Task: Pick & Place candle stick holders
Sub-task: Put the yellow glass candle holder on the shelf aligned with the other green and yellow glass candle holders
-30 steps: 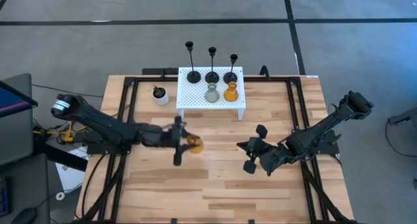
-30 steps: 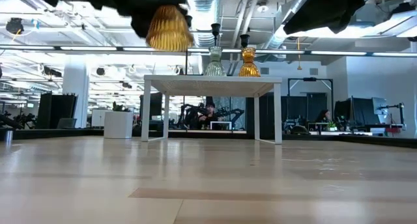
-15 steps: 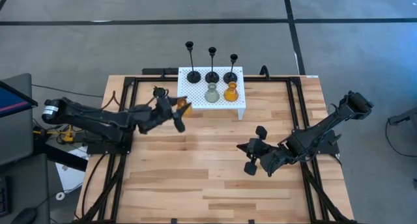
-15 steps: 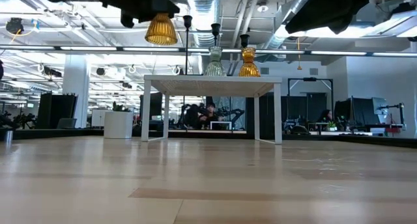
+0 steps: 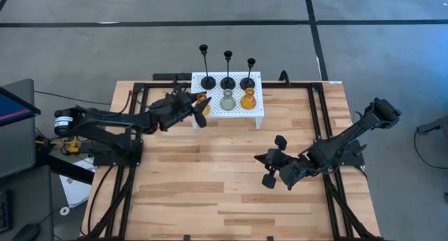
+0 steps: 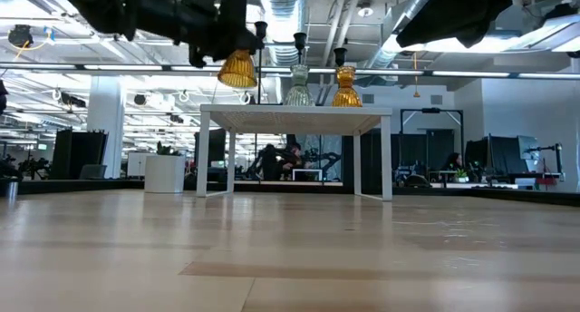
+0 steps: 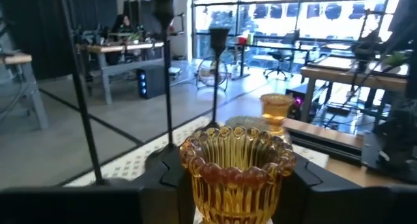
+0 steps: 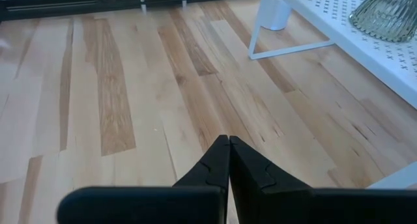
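My left gripper (image 5: 201,104) is part open around an amber glass holder (image 7: 238,175), held in the air at the left end of the white perforated stand (image 5: 210,109); the low view shows the holder (image 6: 237,69) just above the stand's top (image 6: 294,110). On the stand are three black thin-stemmed holders (image 5: 228,80), a clear-grey glass holder (image 5: 227,101) and a second amber one (image 5: 248,99), each on its base. My right gripper (image 5: 260,157) is shut and empty, right of the table's middle. My left gripper pinches the amber holder's ribbed body (image 7: 195,185) between its two fingers, below the scalloped rim. The fingers (image 7: 156,182) come roughly level from the table's left side. The holder stands upright in the hold, mouth up, lifted clear of table and stand.
A small white pot (image 8: 273,12) stands on the table left of the stand, under my left arm in the high view. The wooden table (image 5: 210,192) lies open in front of the stand. A black frame (image 5: 133,129) runs along the table's sides.
My left gripper has carried the amber holder from the table's middle toward the far edge, up to the left end of the white stand. The holder has stayed upright and clear in the hold.
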{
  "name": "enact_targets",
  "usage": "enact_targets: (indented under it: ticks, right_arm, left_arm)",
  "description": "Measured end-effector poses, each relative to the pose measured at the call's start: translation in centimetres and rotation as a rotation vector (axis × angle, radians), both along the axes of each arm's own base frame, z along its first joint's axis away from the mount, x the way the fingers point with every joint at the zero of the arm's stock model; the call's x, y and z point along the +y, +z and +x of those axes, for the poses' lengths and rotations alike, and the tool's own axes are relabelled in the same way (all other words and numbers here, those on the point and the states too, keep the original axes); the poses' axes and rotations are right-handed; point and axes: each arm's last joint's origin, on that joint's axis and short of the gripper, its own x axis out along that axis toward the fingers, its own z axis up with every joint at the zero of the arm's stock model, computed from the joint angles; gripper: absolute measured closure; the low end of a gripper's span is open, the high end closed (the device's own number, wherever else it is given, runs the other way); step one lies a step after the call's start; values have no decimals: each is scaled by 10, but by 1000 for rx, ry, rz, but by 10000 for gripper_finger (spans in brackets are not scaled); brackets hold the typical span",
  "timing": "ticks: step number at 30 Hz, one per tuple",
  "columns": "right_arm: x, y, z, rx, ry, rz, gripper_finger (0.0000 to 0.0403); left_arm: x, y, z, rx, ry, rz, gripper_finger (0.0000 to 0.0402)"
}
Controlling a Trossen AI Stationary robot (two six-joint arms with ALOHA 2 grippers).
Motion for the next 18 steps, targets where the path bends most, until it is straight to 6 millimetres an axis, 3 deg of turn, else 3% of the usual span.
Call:
enact_targets:
  ticks: [5,13,18]
  right_arm:
    - [0,0,0,1,2,2,403]
    - [0,0,0,3,5,3,403]
    - [0,-1,0,12,15,8,403]
  left_arm:
    - [15,-11,13,25,40,-40,245]
    - [29,-13,38,61,25,-42,271]
    - [30,-15,41,77,35,-37,238]
